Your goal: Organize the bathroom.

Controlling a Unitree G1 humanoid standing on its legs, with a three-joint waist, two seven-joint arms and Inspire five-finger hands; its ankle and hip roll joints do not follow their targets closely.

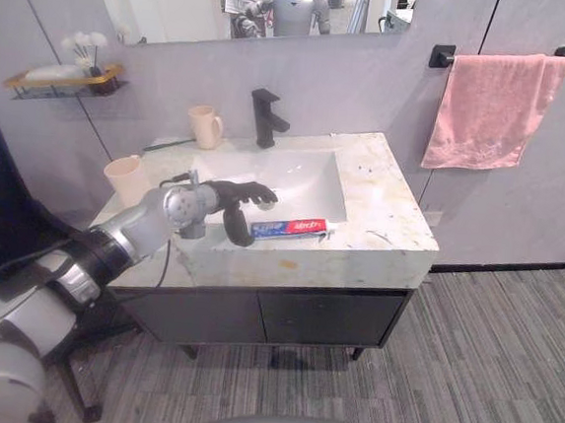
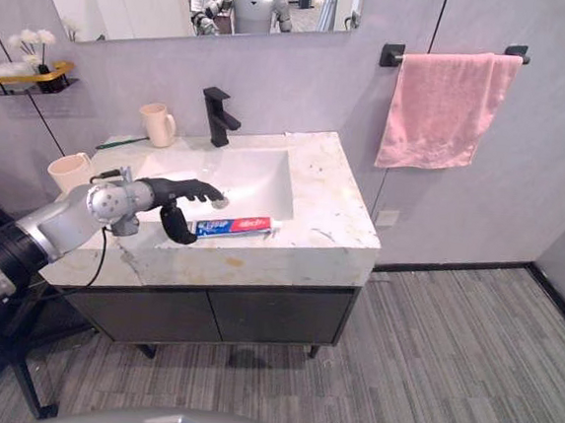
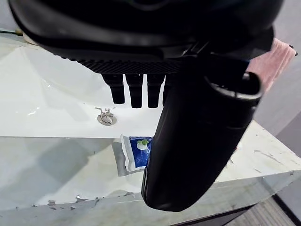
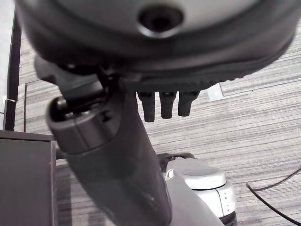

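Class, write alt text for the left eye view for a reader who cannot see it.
The robot's left hand reaches open over a toothpaste tube lying on the marble vanity counter by the sink. Two cups stand at the left; a pink towel hangs at right.

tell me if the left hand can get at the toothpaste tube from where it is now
Probably yes. The left hand hangs open just over the toothpaste tube on the counter's front edge, with nothing between them.
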